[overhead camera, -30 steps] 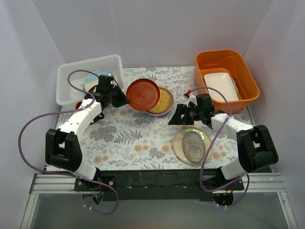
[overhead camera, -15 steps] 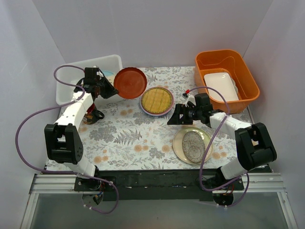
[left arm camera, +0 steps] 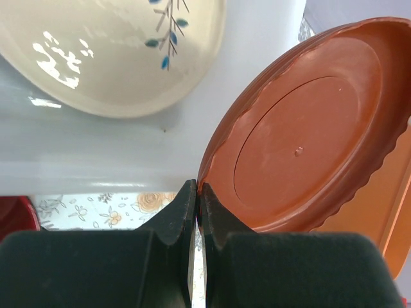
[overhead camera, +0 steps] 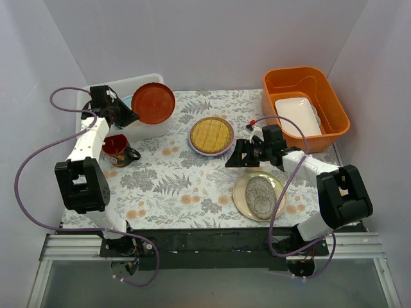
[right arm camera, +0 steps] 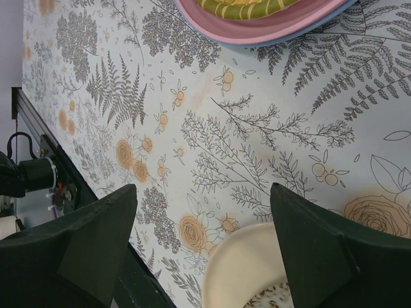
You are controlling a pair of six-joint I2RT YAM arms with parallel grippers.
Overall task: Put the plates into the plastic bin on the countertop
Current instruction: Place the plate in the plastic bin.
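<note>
Pinching the red-brown plate (left arm camera: 308, 141) by its rim with the left gripper (left arm camera: 198, 192), tilted above the plastic bin (overhead camera: 157, 130), likely to drop beside the cream-and-blue plate (left arm camera: 115, 58); with the right gripper (right arm camera: 205, 237) wide open, empty.

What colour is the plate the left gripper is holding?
The plate is red-brown all over, with a ridged rim. It shows best in the left wrist view.

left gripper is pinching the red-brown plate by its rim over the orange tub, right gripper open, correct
Not over the orange tub. The left gripper pinches the red-brown plate by its rim over the white plastic bin, as the top external view shows. The right gripper is open.
</note>
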